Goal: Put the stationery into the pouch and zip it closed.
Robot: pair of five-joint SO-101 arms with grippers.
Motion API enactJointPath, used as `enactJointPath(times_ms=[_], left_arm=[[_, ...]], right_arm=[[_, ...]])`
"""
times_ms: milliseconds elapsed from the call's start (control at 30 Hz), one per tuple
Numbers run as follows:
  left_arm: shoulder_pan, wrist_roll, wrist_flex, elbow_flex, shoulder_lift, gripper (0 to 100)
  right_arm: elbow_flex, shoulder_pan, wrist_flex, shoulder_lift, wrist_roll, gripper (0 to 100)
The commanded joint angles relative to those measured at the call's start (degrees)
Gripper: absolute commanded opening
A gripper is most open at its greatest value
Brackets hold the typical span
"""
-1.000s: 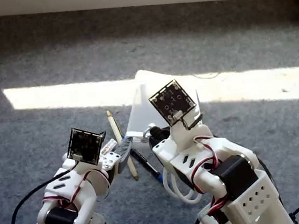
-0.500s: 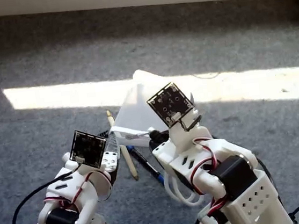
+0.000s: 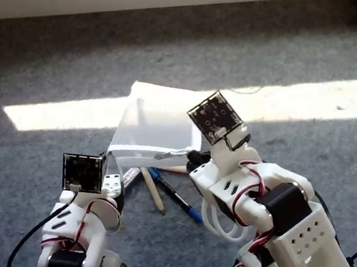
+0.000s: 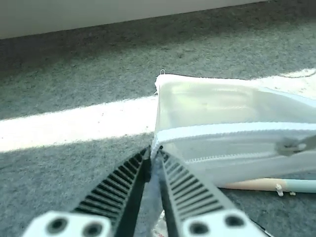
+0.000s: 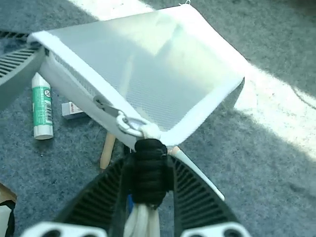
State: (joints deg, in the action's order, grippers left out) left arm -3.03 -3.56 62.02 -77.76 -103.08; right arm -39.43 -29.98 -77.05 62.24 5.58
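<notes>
Translucent white zip pouch (image 3: 154, 120) has changed a lot in the last second. It was bunched up and standing on end next to the right arm, and now it's pulled out wide with the zip edge stretched between the two arms, over the grey carpet (image 3: 42, 71). The left arm swung out to its own side to do that.

The left gripper (image 4: 154, 157) is pinched tight on the pouch's near corner, with no gap between the jaws. The right gripper (image 5: 148, 159) is clamped on the black braided tab (image 5: 148, 170) at the other end, right by the zip slider (image 5: 105, 104).

My guess is this is the setup for working the zip, since a taut edge lets the slider run. I can't tell how far open the zip is.

Nothing's in the pouch yet. The wooden pencil (image 3: 154, 194), blue pen (image 3: 174, 197), green-and-white glue stick (image 5: 42, 106) and small white eraser (image 5: 73, 109) are all on the carpet, just under the zip edge.
</notes>
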Motion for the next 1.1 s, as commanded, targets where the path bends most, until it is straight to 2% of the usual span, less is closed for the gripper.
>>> enactJointPath(times_ms=[0, 467, 633, 867, 933, 1067], left_arm=[[3.21, -0.62, 1.93, 4.62, -0.57, 1], [4.35, -0.62, 2.46, 4.62, -0.57, 1], [4.44, -0.53, 2.55, 4.62, -0.57, 1], [4.00, -0.18, 2.55, 4.18, -0.57, 1], [4.00, -0.18, 2.64, 4.18, -0.57, 4], [4.00, -0.53, 2.73, 4.00, -0.13, 18]], right_arm=[[3.91, 2.95, -0.31, 1.54, 0.62, 0.4], [3.65, 5.85, -0.66, 1.54, 2.46, 0.4], [3.91, 9.10, -1.54, 1.54, 2.55, 0.4], [3.91, 9.01, -1.45, 1.54, 2.37, 0.4], [4.00, 8.66, -1.45, 1.54, 2.20, 0.4], [4.00, 6.02, -1.54, 1.54, 2.11, 0.4]])
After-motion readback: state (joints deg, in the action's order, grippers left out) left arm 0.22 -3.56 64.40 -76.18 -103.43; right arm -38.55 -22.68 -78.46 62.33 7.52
